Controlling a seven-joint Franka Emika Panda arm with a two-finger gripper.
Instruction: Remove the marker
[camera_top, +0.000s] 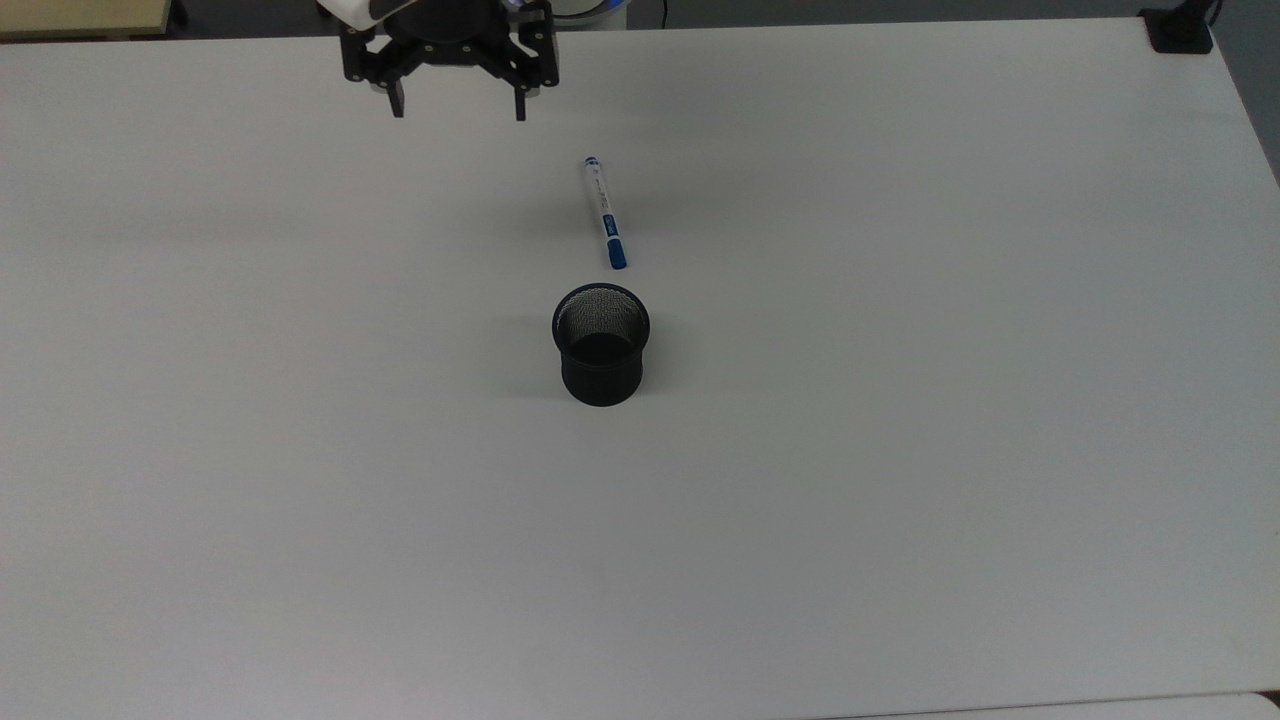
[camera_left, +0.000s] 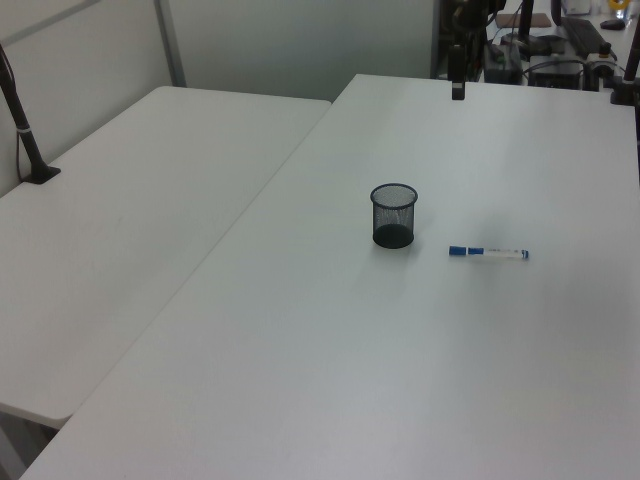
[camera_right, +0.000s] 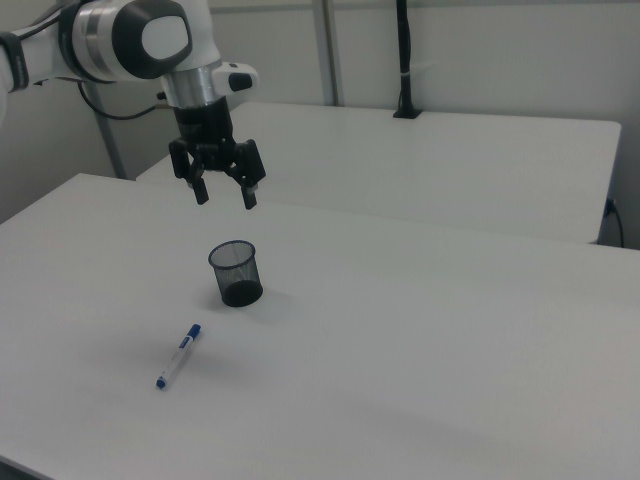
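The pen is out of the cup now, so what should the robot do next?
Probably nothing more than hold or park the arm. The marker already lies flat on the table, apart from the mesh cup, and the gripper hangs above the table away from both, jaws open with nothing between them.

Black mesh cup (camera_top: 601, 345), matt table (camera_top: 900, 450)

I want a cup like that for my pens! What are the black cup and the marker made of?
The cup looks like black wire mesh, likely metal: you can see a fine grid through its wall, with a solid rim. The marker looks like smooth plastic: a white barrel with a blue cap and faint printing. Neither material is certain from looks alone.
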